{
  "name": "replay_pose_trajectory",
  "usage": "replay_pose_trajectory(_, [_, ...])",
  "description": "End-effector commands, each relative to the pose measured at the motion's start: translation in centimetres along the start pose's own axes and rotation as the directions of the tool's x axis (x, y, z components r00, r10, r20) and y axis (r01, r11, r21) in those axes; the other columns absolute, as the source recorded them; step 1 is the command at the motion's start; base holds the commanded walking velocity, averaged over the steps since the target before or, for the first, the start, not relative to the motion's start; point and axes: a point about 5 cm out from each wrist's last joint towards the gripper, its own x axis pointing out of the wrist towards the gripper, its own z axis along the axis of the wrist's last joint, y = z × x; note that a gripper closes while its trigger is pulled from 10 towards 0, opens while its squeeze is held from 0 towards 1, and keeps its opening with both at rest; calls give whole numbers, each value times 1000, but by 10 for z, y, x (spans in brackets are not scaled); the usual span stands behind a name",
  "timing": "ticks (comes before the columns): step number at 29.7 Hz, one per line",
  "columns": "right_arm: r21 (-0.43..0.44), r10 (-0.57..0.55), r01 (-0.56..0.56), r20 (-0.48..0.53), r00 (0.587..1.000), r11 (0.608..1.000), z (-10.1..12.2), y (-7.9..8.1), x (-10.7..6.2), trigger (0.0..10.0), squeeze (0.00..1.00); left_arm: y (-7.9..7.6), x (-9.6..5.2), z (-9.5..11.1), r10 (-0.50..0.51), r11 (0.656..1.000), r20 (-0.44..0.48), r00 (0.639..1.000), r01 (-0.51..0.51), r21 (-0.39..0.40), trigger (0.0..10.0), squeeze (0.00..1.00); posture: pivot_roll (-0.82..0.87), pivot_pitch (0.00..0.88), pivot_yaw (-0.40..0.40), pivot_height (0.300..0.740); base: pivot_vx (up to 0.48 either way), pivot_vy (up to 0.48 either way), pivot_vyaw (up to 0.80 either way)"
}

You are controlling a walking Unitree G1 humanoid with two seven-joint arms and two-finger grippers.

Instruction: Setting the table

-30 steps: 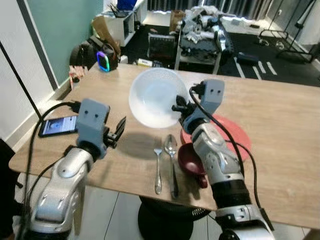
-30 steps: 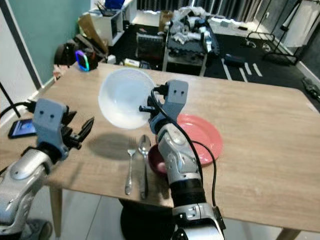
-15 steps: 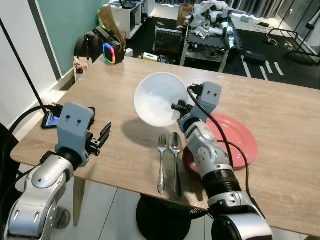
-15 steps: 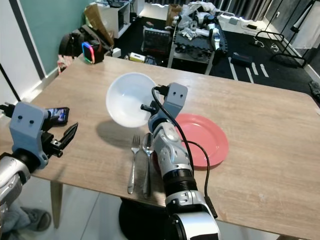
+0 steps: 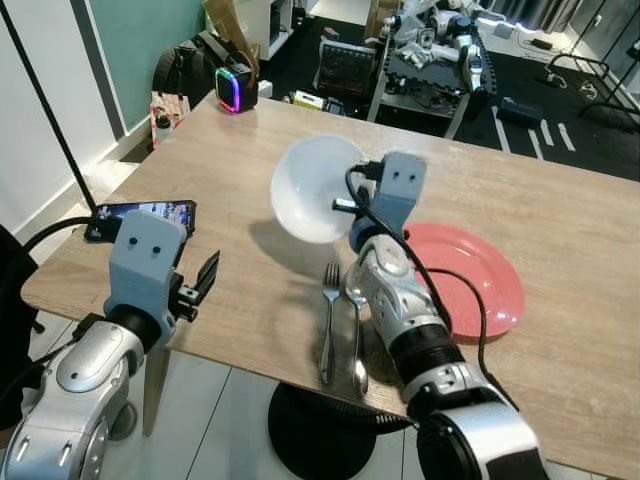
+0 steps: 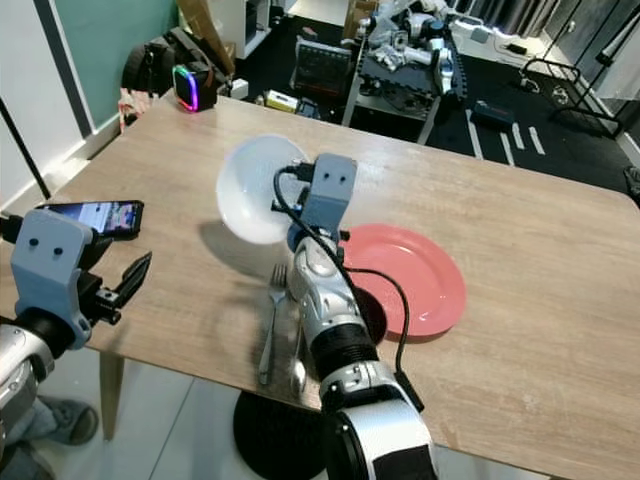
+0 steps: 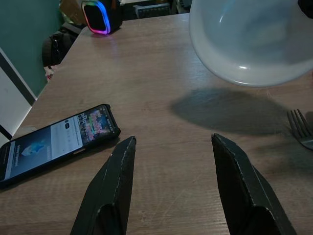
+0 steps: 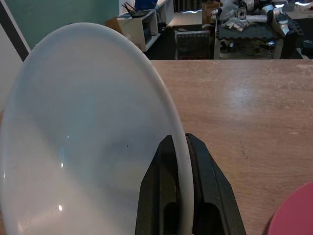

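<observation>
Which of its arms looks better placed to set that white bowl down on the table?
The right. Its right gripper is already clamped on the rim of the white bowl, held tilted above the table beside the red plate. The left gripper is open near the phone, holding nothing.

- Wooden table (image 5: pixel 560 190), light grain, on wooden legs.
- Teal wall (image 5: pixel 140 40) with white panelling (image 5: pixel 40 120) at the robot's left.
- Pale tiled floor (image 5: pixel 220 420) beneath; dark floor (image 5: pixel 560 110) beyond.
- Cluttered metal cart (image 5: pixel 430 60) behind the table.
</observation>
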Motion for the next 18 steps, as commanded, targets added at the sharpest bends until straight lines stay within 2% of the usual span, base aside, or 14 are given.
replay_pose_trajectory(1, [-28, -17, 17, -6, 1000, 999, -4, -5, 1, 10000, 180, -3, -2, 0, -4, 1000, -8, 1000, 4, 1, 10000, 0, 310, 105, -50, 740, 0, 0, 0])
replay_pose_trajectory(2, [-28, -17, 17, -6, 1000, 999, -4, -5, 1, 10000, 180, -3, -2, 0, -4, 1000, -8, 1000, 4, 1, 10000, 0, 310, 105, -50, 740, 0, 0, 0])
replay_pose_trajectory(3, [-55, -21, 21, -2, 1000, 998, -5, -6, 2, 10000, 267, -4, -1, 0, -3, 1000, -11, 1000, 3, 0, 10000, 0, 308, 104, -49, 740, 0, 0, 0])
replay_pose_trajectory(8, [-91, -29, 28, -4, 1000, 995, -8, -8, 1, 10000, 247, -4, -1, 0, -2, 1000, -13, 1000, 2, -1, 10000, 0, 307, 103, -50, 740, 0, 0, 0])
replay_pose_trajectory(15, [-128, -37, 37, -2, 999, 991, -11, -10, 2, 10000, 271, -3, 0, 1, 2, 1000, -13, 1000, -2, -4, 10000, 0, 306, 101, -50, 740, 0, 0, 0])
replay_pose_trajectory(16, [-132, -37, 36, -4, 999, 991, -12, -10, 2, 10000, 361, -3, 0, 1, 2, 1000, -13, 1000, -2, -5, 10000, 0, 304, 103, -49, 740, 0, 0, 0])
replay_pose_trajectory(18, [-132, -37, 36, -4, 999, 991, -12, -10, 2, 10000, 361, -3, 0, 1, 2, 1000, -13, 1000, -2, -5, 10000, 0, 304, 103, -49, 740, 0, 0, 0])
